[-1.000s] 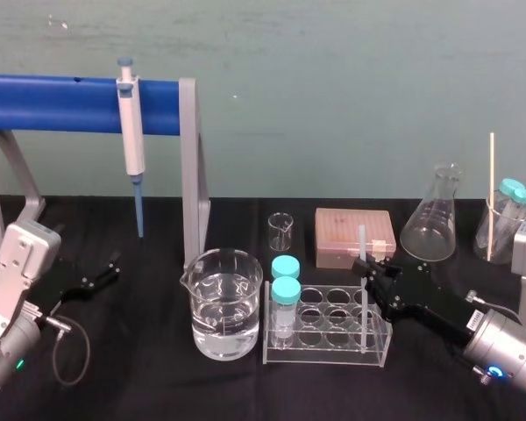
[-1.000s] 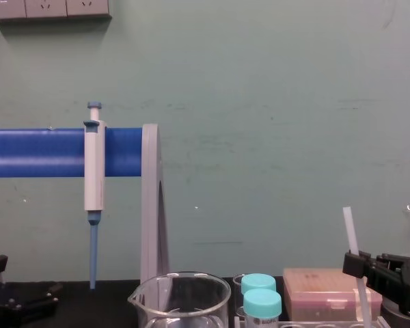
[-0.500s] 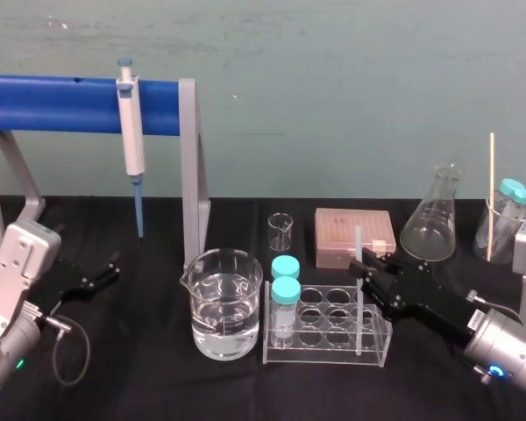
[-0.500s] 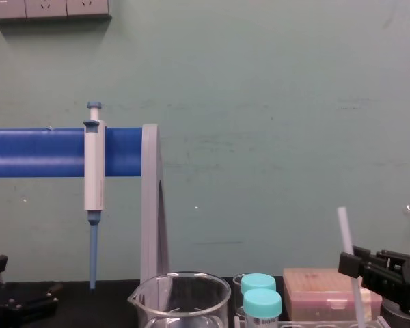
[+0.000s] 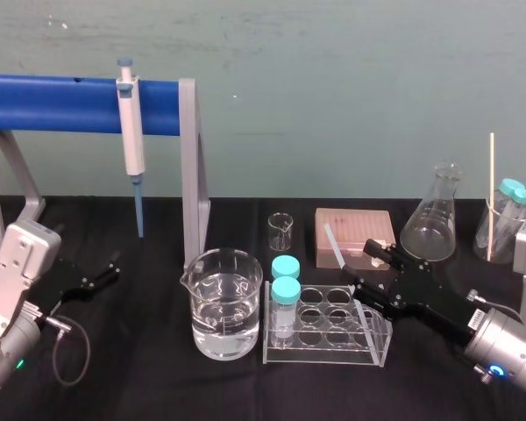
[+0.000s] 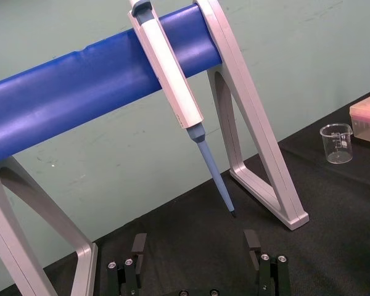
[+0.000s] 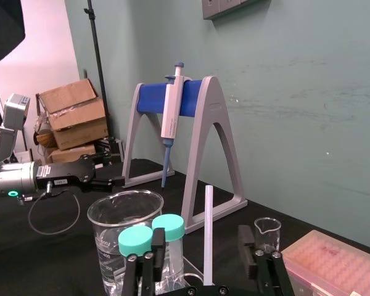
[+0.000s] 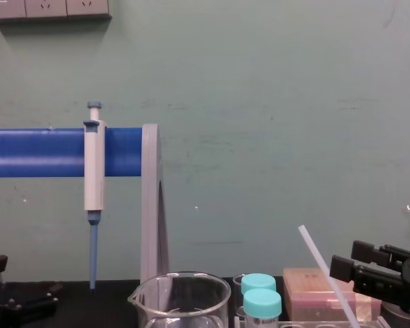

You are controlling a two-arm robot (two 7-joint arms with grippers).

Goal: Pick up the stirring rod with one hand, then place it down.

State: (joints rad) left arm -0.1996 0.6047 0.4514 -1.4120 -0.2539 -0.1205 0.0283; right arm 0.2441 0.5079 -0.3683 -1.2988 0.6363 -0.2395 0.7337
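Note:
The stirring rod point(image 5: 335, 248) is a thin translucent white stick standing in the clear tube rack point(image 5: 329, 356), its top leaning left. My right gripper point(image 5: 361, 267) is open just behind the rack. In the right wrist view the rod point(image 7: 208, 228) rises between the spread fingers point(image 7: 244, 242) without touching either. In the chest view the rod point(image 8: 324, 270) slants up to the left of my right gripper point(image 8: 348, 258). My left gripper point(image 5: 101, 274) rests open on the table at the far left, near the stand; its fingers point(image 6: 137, 246) stand wide apart.
A beaker of water point(image 5: 226, 303) and two teal-capped tubes point(image 5: 286, 281) sit left of the rod. Behind the rack are a small beaker point(image 5: 280, 230), a pink tip box point(image 5: 355, 230) and a flask point(image 5: 431, 219). A pipette point(image 5: 130, 132) hangs on the blue stand point(image 5: 61, 103).
My right gripper has opened and let go of the rod. The rod sank into the rack and tipped from upright to leaning left. The left arm has not moved.

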